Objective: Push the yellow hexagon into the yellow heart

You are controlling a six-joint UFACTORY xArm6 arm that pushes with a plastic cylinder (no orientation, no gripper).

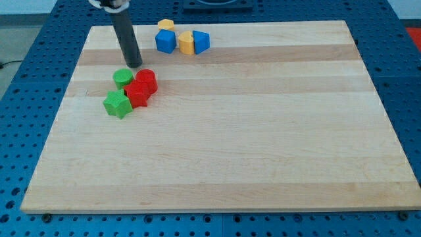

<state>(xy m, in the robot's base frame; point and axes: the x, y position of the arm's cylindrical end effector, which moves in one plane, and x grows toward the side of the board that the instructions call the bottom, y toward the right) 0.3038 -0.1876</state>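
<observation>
The yellow hexagon [165, 25] sits near the view's top edge of the board, touching the top of a blue cube [166, 41]. The yellow heart [186, 43] lies just right of that blue cube, pressed between it and a second blue block [201, 41]. My tip [135, 65] rests on the board to the lower left of this group, just above a green round block [122, 78] and a red round block [146, 79]. The tip is apart from the yellow blocks.
A red star-like block [137, 93] and a green star-like block [118, 104] lie below the round ones in one tight cluster. The wooden board [263, 131] sits on a blue perforated table [20, 79].
</observation>
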